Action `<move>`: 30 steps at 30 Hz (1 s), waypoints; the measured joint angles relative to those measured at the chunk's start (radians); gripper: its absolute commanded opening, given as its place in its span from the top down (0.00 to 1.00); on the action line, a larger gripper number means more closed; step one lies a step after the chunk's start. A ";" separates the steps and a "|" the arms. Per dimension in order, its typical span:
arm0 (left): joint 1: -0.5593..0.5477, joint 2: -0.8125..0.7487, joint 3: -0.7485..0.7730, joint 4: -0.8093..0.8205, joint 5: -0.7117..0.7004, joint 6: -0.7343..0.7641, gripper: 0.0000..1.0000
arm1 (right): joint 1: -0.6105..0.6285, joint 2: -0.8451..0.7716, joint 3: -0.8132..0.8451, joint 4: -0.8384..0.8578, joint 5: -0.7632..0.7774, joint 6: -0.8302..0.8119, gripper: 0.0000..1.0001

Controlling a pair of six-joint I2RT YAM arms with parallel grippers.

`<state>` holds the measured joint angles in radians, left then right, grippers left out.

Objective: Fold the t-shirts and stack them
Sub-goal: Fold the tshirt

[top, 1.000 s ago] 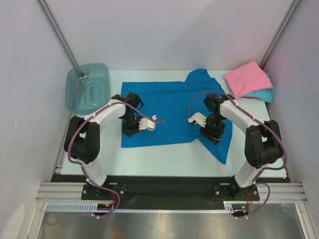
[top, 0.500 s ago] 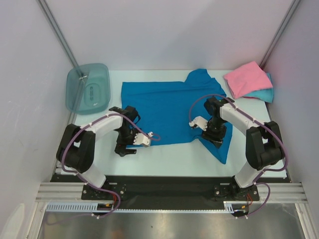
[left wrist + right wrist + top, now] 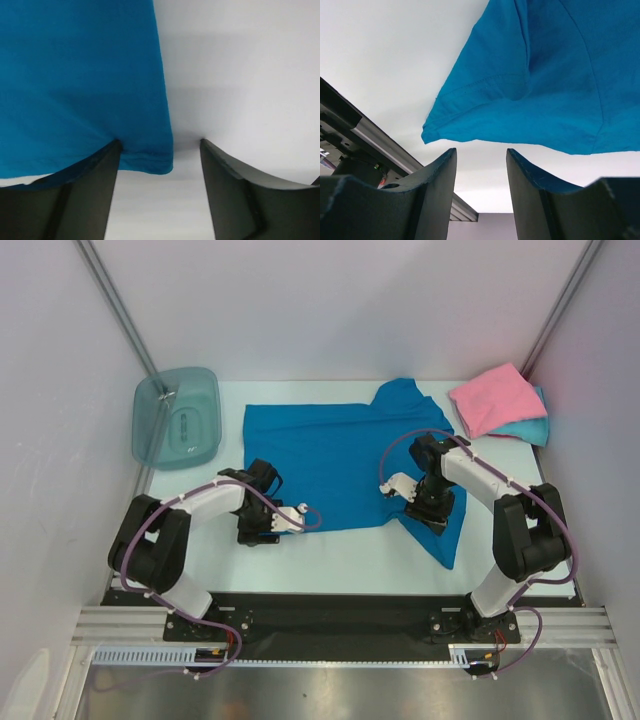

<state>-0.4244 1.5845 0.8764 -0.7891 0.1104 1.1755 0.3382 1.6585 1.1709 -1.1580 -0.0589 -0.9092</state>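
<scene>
Deep blue cloth t-shirt (image 3: 340, 455) lies spread mid-frame; left gripper (image 3: 160, 145), jaws apart, straddles its lower-left hem corner, right gripper (image 3: 390, 485) likewise parted, holding nothing, above the lower-right sleeve; seat the hem deep before pinching.

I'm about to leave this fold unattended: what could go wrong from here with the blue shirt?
1. The left gripper stands open around only the very corner of the deep blue t-shirt; closing there may catch a thin edge that slips out.
2. The right gripper is open with the sleeve just ahead of it, not inside its jaws; closing here may miss, so one side lifts alone and the fold skews.
</scene>
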 measured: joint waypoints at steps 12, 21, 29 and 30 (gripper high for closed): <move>-0.001 -0.007 -0.009 0.021 -0.025 -0.008 0.83 | -0.028 0.000 0.010 0.007 0.018 -0.005 0.55; -0.001 -0.007 -0.011 0.035 -0.034 0.012 1.00 | -0.047 0.000 0.030 0.011 0.024 -0.009 0.55; 0.016 0.011 0.010 0.015 -0.026 0.041 1.00 | -0.051 -0.024 0.012 -0.034 0.014 -0.057 0.47; 0.023 0.022 0.021 0.008 -0.026 0.041 1.00 | -0.049 -0.035 -0.001 -0.040 0.012 -0.062 0.47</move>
<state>-0.4019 1.6062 0.8978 -0.7811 0.0849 1.2167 0.2893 1.6238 1.1698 -1.1980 -0.0467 -0.9714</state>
